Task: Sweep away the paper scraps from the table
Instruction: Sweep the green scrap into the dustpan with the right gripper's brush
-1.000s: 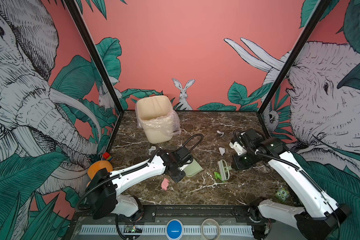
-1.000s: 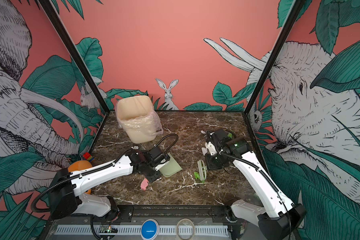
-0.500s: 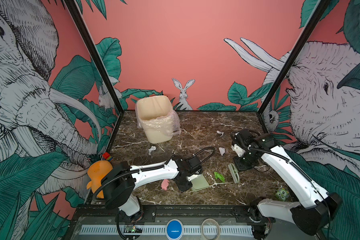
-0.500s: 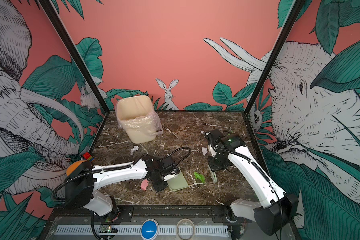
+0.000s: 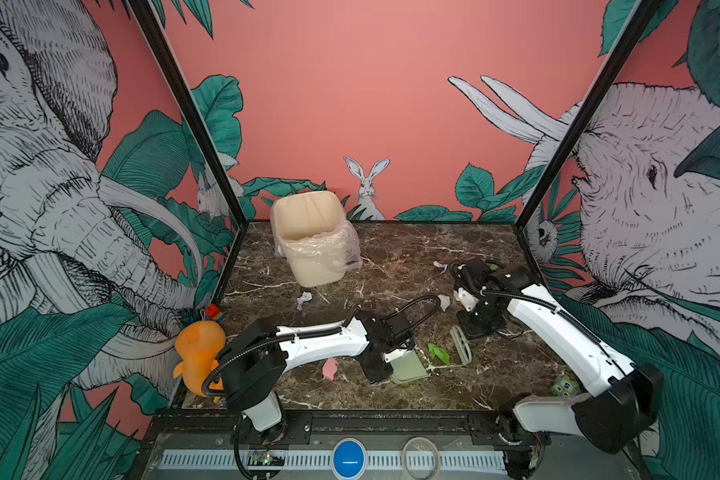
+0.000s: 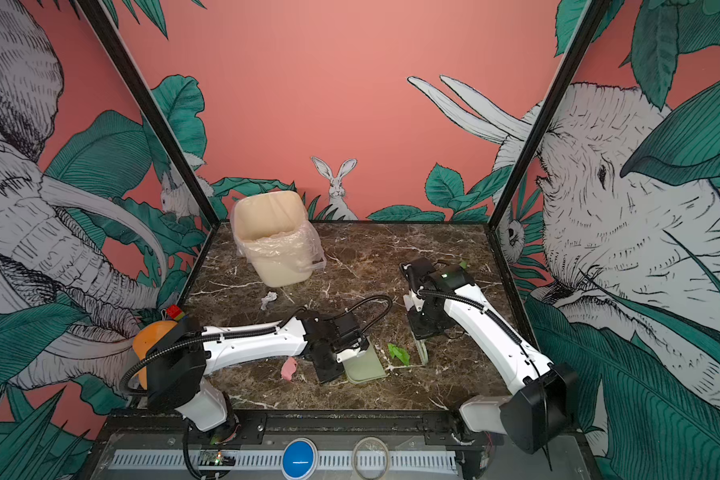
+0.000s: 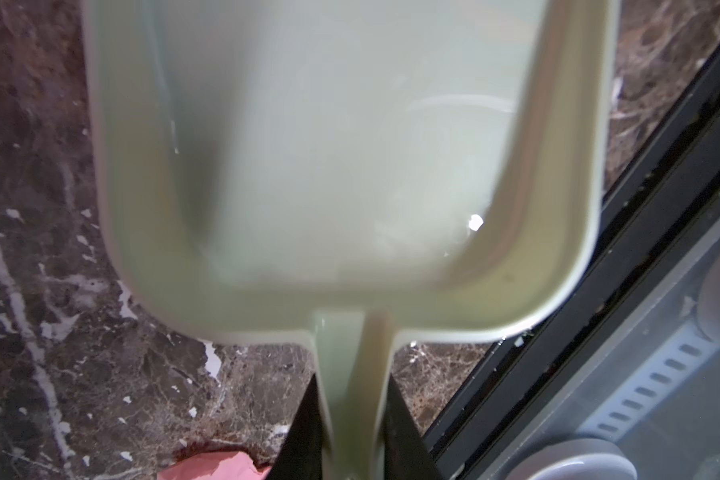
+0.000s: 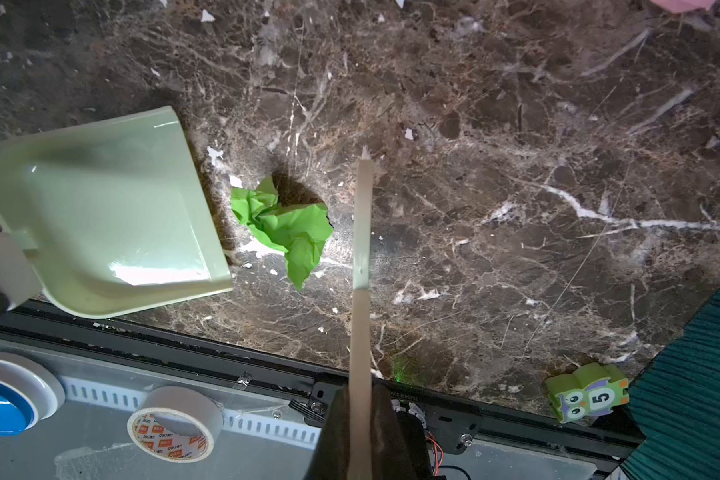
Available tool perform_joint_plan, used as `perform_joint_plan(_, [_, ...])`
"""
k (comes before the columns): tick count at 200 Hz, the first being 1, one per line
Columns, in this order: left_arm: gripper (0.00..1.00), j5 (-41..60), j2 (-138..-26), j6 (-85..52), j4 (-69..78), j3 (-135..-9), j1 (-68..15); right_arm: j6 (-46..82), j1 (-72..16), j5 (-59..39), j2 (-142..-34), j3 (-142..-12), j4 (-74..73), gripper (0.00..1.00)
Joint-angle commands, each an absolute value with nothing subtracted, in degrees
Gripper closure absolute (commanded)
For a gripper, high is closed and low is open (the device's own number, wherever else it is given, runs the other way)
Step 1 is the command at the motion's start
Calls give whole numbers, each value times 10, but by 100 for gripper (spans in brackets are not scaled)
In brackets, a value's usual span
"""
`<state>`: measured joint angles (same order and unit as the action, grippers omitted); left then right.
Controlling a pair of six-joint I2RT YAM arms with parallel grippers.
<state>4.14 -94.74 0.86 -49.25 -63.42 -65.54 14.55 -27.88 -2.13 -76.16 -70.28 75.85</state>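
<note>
On the table [image 5: 395,257], front half, left gripper [image 7: 352,424] clamps the dustpan [image 5: 410,368] handle; right gripper [image 8: 360,424] pinches the brush [image 5: 461,345]. Green scrap [image 8: 283,224] lies between dustpan mouth and brush; pink scrap [image 5: 330,368] beside left gripper.

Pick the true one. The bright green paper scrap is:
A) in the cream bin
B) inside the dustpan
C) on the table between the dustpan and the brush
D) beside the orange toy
C: the green scrap lies on the table, with the dustpan on one side and the brush on the other.
</note>
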Motion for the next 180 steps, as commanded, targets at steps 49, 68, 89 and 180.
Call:
perform_joint_plan(49, [88,-5,-960,23,-469,-657,-664,163,-316,-20,-780,-700,746,100])
perform_joint_plan(68, [88,-5,-965,26,-465,-657,-665,172,-330,-24,-787,-699,738,100])
perform_joint_plan(89, [88,-7,-969,29,-464,-656,-666,181,-344,-25,-794,-703,734,100])
perform_joint_plan(180, [88,-6,-977,32,-461,-654,-671,190,-354,-1,-775,-729,759,100])
